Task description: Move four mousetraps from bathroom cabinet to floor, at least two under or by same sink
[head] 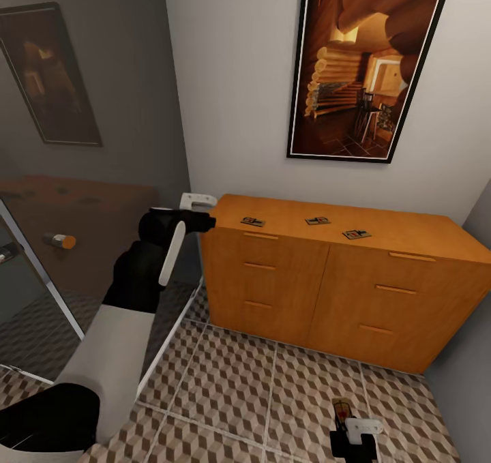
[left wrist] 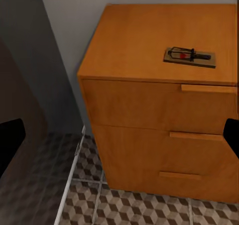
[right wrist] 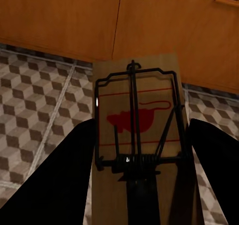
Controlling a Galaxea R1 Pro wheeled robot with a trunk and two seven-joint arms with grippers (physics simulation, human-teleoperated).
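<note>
Head view first: the cabinet point(head: 341, 279), orange-brown with slim bar handles, stands against the pale wall across the middle and right of the frame, and three mousetraps lie apart in a loose row on its top, one toward the left point(head: 252, 221), one in the middle point(head: 317, 220) and one further right point(head: 356, 234). Above them a framed picture point(head: 368, 64) hangs in the upper right. My left arm reaches up from the lower left, and my left fingers point(head: 199, 200) sit just beside the cabinet's top left corner. Through the left wrist camera I see that corner and the nearest trap point(left wrist: 190, 56) lying flat on the wood; my left fingertips point(left wrist: 10, 140) appear as dark shapes at either edge of the picture, spread wide and grasping nothing.

At the bottom right of the head view my right fingers point(head: 353, 427) hang low over the bathroom floor point(head: 273, 395), with its cube-patterned tiles, in front of the cabinet. They are clenched on the fourth mousetrap point(right wrist: 139, 135) (its red mark and dark wire face the right wrist camera), a dark finger point(right wrist: 59, 180) pressed against each long side of the board. I cannot tell whether it touches the tiles.
</note>
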